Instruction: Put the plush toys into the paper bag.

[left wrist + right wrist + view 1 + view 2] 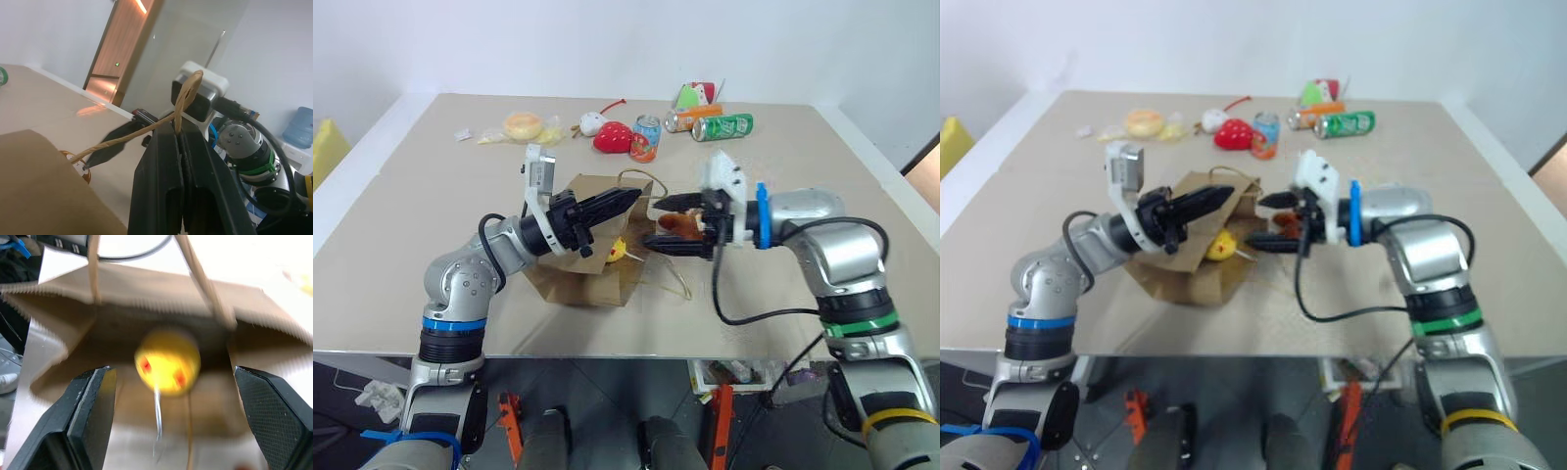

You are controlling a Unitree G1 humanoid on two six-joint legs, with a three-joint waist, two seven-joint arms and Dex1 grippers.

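On the table (401, 245), left hand (631, 199) pinches paper bag (592, 284) handle (142, 129); yellow plush (167, 362) inside.

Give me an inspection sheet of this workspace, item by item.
Surface: beige table, no spills seen.
Job's things: paper bag lying mid-table, mouth toward the right claw; yellow plush in its mouth; brown plush beside the right claw, contact unclear.
Clutter: strawberry plush, small white toy, three cans and a wrapped pastry along the far edge.
Claws: left claw shut on the bag's cord handle; right claw open, facing the bag's mouth.
Cables: black cable hanging from the right forearm.
Surroundings: white wall; wooden door.
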